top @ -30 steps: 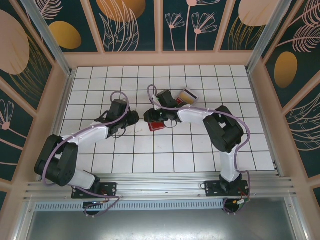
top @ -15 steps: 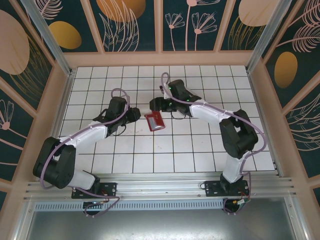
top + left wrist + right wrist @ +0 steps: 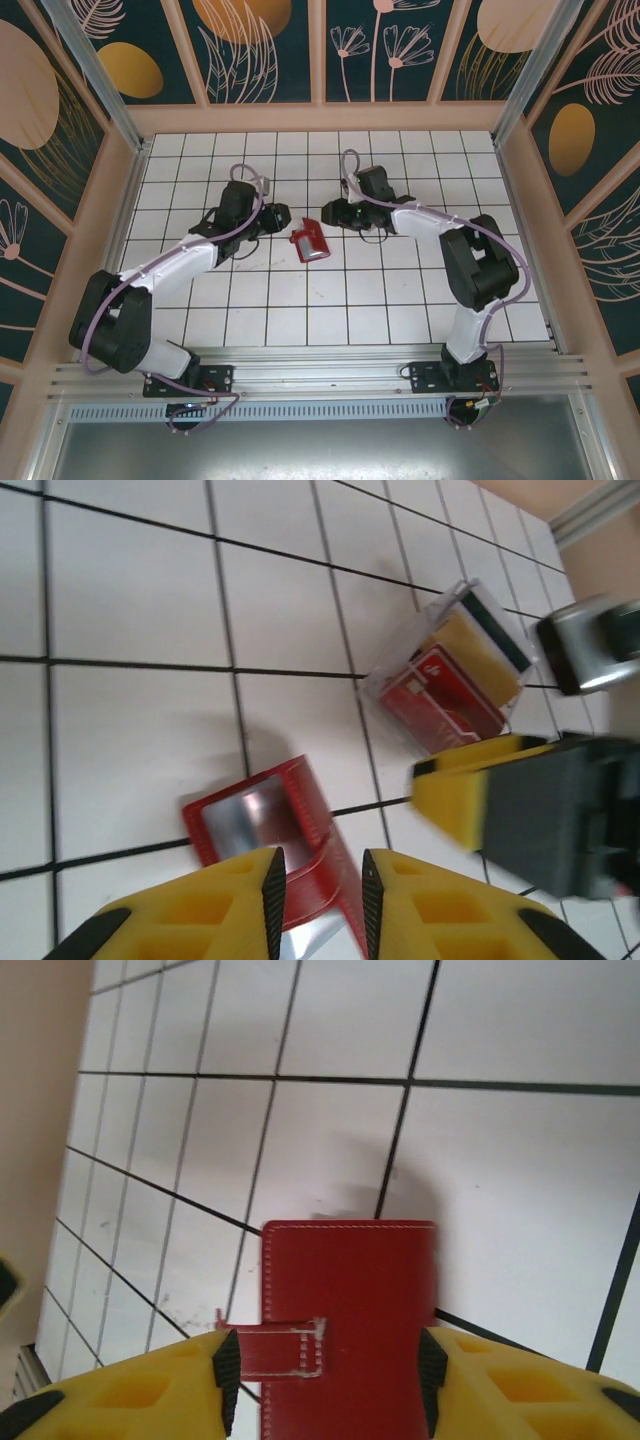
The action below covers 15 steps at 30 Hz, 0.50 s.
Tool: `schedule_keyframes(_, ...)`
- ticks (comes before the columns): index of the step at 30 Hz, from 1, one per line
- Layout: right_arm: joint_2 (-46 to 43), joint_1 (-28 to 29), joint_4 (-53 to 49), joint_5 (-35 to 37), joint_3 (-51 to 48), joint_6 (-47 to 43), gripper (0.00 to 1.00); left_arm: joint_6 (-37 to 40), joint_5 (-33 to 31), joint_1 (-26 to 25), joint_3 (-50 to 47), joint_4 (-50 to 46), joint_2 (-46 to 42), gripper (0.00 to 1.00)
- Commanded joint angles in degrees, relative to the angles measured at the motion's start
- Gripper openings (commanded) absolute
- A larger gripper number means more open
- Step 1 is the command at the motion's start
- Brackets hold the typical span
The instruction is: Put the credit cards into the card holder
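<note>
Card holder: your red card holder (image 3: 310, 241) (image 3: 262, 815) (image 3: 345, 1300) lies on the white tiled table (image 3: 400, 300) between the two grippers. Its snap tab (image 3: 285, 1348) faces the right wrist camera.
Credit cards: the credit cards (image 3: 450, 685), one red and one yellow, sit inside the clear plastic box (image 3: 398, 662). In your left wrist view the box is just beyond the card holder and apart from it.
Left gripper: your left gripper (image 3: 282, 216) (image 3: 323, 865) is beside the card holder's left edge. Its yellow fingers (image 3: 200, 910) are drawn close, with a small gap between them. The card holder shows through that gap, but it is not pinched.
Right gripper: your right gripper (image 3: 328, 214) (image 3: 322, 1345) hovers at the far side of the card holder. Its jaws are spread wide and grip nothing. One of its yellow fingers (image 3: 465, 785) is in the left wrist view, near the box.
Change: a second ago your right arm lay over the card holder and the box was in plain sight from above. The right gripper has since drawn back toward the far right, and the arm now covers the box. The left gripper has moved farther up the table. The card holder has kept to about the same tile.
</note>
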Motion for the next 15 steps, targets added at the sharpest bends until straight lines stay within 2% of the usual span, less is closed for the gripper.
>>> schedule_keyframes(1, 2.87, 0.87, 1.71, -2.06, -1.37, -0.43, 0.42, 1.49, 2.23, -1.47, 2.62, 0.68, 2.90, 0.29)
schedule_keyframes(7, 5.34, 4.84, -3.09, 3.92, 2.80, -3.41, 0.39, 1.05, 2.26, -2.57, 6.35, -0.84, 8.08, 0.21)
schedule_keyframes(12, 6.82, 6.70, -6.68, 9.23, 5.29, -5.29, 0.36, 0.51, 0.59, -2.53, 6.31, -2.83, 10.68, 0.19)
schedule_keyframes(15, 7.84, 7.17, -7.39, 9.88, 5.91, -5.72, 0.32, 0.29, -1.23, -2.57, 5.35, -3.79, 11.99, 0.18)
